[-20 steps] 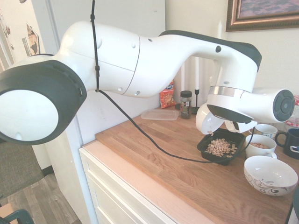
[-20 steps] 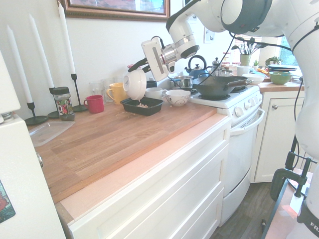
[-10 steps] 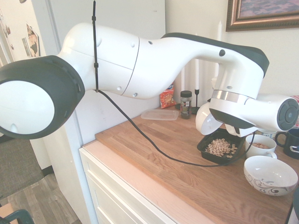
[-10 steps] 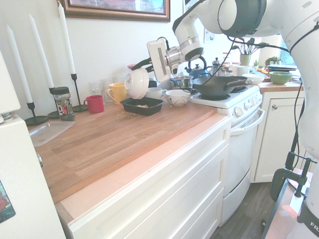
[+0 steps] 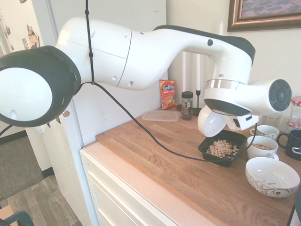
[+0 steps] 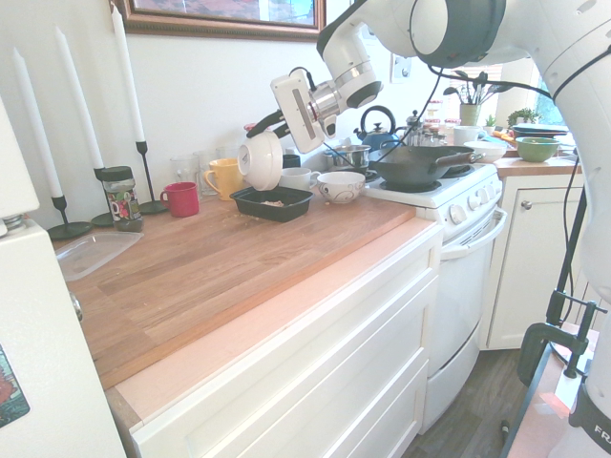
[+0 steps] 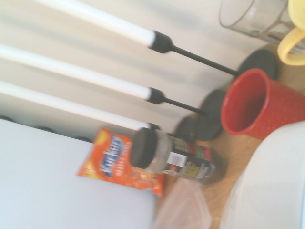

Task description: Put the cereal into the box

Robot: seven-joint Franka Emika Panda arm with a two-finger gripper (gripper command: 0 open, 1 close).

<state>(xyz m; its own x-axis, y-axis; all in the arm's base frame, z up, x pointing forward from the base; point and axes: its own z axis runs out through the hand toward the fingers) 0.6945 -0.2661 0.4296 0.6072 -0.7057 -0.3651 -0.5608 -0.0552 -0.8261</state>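
The box [image 5: 203, 147] is a shallow black tray on the wooden counter, and the light tan cereal [image 5: 222, 149] lies piled inside it. Just above the tray's near-left end hangs a white bowl [image 5: 210, 123], tipped on its side with its mouth turned toward the tray. From the other side, my gripper [image 6: 270, 129] is shut on that bowl's [image 6: 261, 160] upper rim, over the box [image 6: 250, 202], where a little cereal [image 6: 275, 201] shows. In the wrist view the bowl [image 7: 267, 181] fills one corner.
Beside the tray stand a white cup [image 5: 262, 147] with brownish contents, a patterned bowl [image 5: 272, 175] and a dark mug [image 5: 291, 143]. Toward the wall are a clear container [image 5: 161, 115], a spice jar [image 5: 187, 104], a snack bag [image 5: 168, 94], candlesticks, a red mug [image 6: 180, 198] and a yellow mug [image 6: 222, 177]. A stove with a pan [image 6: 420, 164] adjoins.
The arm's wrist swayed slightly and came back. The bowl stays tipped on its side at about the same place above the tray.
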